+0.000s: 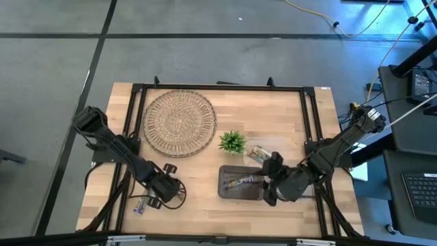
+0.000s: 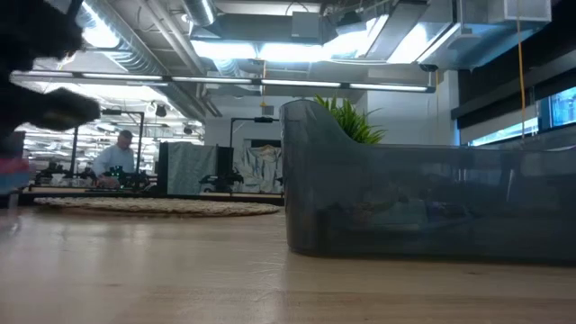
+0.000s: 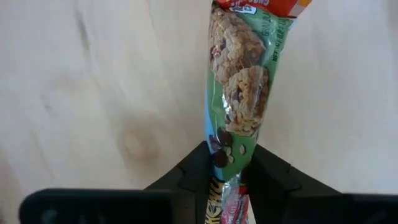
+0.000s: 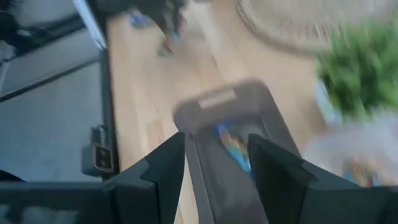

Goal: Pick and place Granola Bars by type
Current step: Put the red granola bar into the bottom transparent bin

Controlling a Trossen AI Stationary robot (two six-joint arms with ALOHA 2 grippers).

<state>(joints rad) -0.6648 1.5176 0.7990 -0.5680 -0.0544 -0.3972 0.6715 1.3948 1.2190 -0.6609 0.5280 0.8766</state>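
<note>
High view looks straight down on the whole wooden table (image 1: 205,137). Low view sits at tabletop level, very close to the dark bin (image 2: 423,202). Left wrist view is tight on a granola bar (image 3: 239,93); right wrist view looks down over the same bin (image 4: 230,124).

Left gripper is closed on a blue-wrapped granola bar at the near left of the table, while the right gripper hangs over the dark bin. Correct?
Not quite: the granola bar pinched in the left gripper has a green wrapper with red at its end, not blue, as the left wrist view shows. The right gripper does hang over the dark bin.
</note>
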